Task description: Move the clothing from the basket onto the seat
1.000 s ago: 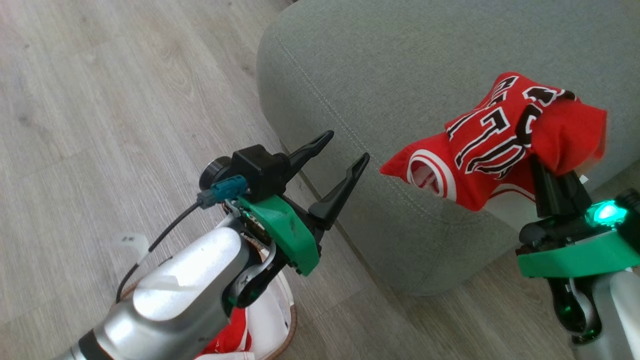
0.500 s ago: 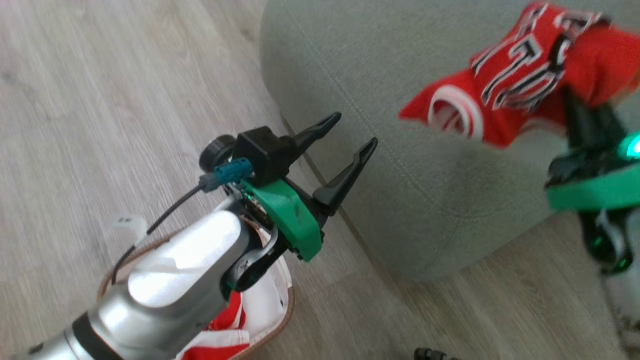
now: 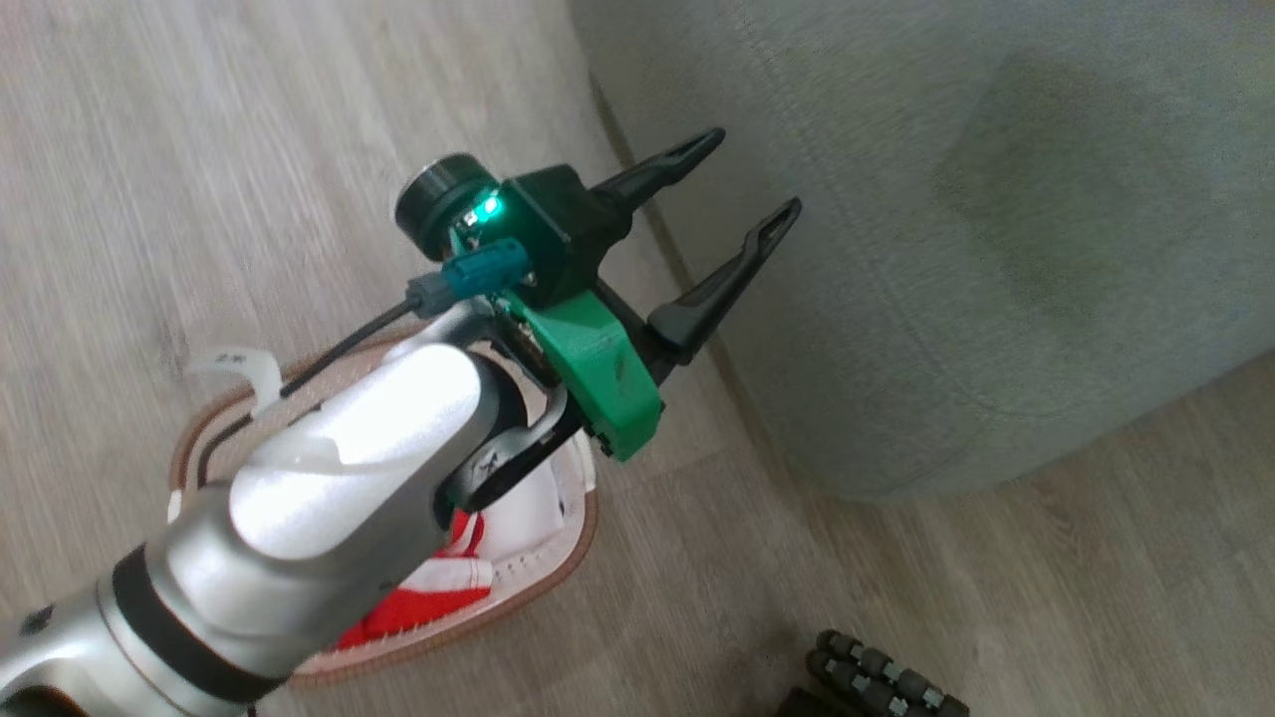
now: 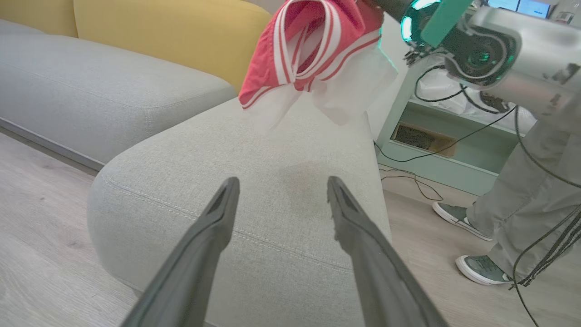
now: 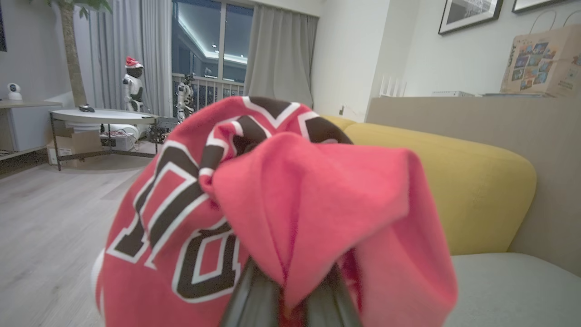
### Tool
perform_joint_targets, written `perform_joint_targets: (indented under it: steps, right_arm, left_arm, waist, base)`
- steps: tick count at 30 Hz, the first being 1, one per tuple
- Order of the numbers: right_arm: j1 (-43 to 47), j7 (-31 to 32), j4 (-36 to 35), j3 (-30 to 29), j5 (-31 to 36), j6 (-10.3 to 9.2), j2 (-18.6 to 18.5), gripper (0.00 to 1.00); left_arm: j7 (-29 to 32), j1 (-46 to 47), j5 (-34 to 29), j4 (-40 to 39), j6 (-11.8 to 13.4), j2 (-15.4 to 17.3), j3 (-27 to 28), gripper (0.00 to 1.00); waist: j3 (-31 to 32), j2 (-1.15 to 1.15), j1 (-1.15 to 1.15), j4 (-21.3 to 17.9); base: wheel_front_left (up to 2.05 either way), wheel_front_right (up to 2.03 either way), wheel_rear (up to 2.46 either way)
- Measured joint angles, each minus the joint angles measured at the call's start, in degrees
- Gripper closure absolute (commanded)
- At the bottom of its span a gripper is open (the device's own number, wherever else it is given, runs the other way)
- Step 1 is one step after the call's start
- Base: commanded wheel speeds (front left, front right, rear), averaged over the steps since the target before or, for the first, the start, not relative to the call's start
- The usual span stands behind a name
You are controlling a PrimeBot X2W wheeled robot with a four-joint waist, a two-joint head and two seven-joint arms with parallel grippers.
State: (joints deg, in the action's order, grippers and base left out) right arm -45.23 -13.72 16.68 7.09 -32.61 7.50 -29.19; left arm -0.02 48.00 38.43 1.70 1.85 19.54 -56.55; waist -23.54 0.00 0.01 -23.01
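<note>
A red jersey (image 5: pixel 272 204) with black white-outlined lettering drapes over my right gripper, whose fingers (image 5: pixel 252 302) are shut on it. In the left wrist view the jersey (image 4: pixel 308 41) hangs above the grey-green seat (image 4: pixel 272 159), held from the upper right by my right arm's wrist (image 4: pixel 481 50). My left gripper (image 3: pixel 752 174) stands open and empty beside the seat's (image 3: pixel 946 199) rounded corner, above the basket (image 3: pixel 588 523). A red and white garment (image 3: pixel 428 607) lies in the basket, partly hidden by my left forearm.
Wooden floor surrounds the basket and seat. A person's legs and shoes (image 4: pixel 481 268) stand right of the seat, with cables trailing nearby. A yellow sofa back (image 4: pixel 172 36) rises behind. A dark ribbed part (image 3: pixel 877 672) sits at the bottom edge.
My right gripper carried the jersey up and to the right, out of the head view. The head camera also shifted, bringing more of the basket into view. My left gripper stayed open.
</note>
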Motion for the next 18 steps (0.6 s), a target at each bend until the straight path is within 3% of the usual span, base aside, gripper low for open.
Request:
perform_joint_targets:
  steps: [11,18]
  right_arm:
    - [-9.3,-0.7,18.0,-0.8,0.8,0.01,-4.9,1.0]
    - [-12.6,0.0,25.9,0.5,2.5,0.01,-7.1,1.0]
  left_arm:
    - [0.5,4.8,-2.1,-1.0,-1.3,-0.5,-0.7,0.0]
    - [0.5,6.2,-2.9,-1.3,-1.4,-1.0,-0.8,0.0]
  waist:
    - [-8.0,0.0,0.01,4.7]
    - [-11.5,0.0,0.0,6.9]
  base:
    - [0.0,0.0,0.0]
    - [0.0,0.0,0.0]
